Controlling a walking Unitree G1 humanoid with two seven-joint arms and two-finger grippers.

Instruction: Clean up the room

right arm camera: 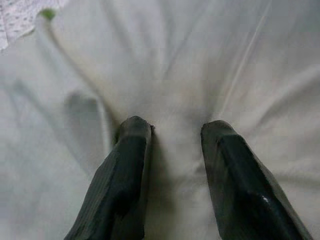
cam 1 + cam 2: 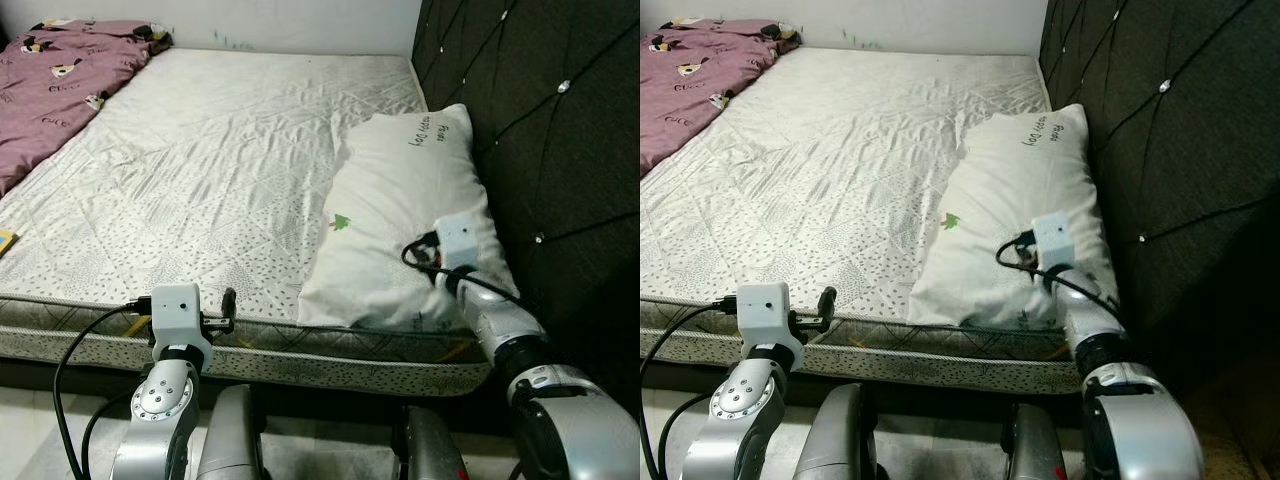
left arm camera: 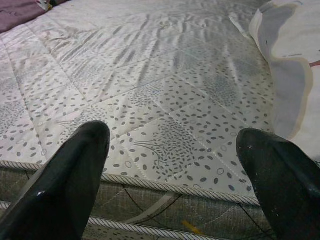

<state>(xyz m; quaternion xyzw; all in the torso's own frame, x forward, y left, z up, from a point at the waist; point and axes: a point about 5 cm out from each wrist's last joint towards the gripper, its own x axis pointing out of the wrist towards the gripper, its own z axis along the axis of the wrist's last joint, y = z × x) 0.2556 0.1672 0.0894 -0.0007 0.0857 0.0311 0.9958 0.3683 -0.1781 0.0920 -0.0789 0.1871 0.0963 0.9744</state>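
A white pillow [image 2: 400,200] with a small green tree print lies on the bed's right side, against the headboard. My right gripper [image 1: 175,130] presses into the pillow's near end, and its fingers [image 1: 127,165] pinch a fold of the cloth, with creases running out from them. My left gripper [image 3: 172,145] hovers open at the front edge of the mattress [image 2: 200,170], left of the pillow, holding nothing. A purple printed blanket [image 2: 50,80] lies bunched at the far left corner of the bed.
The dark tufted headboard [image 2: 560,130] rises along the right. A small yellow thing [image 2: 5,240] shows at the left edge of the mattress. The white wall [image 2: 250,20] stands behind the bed. Pale floor [image 2: 40,420] shows below the bed's front edge.
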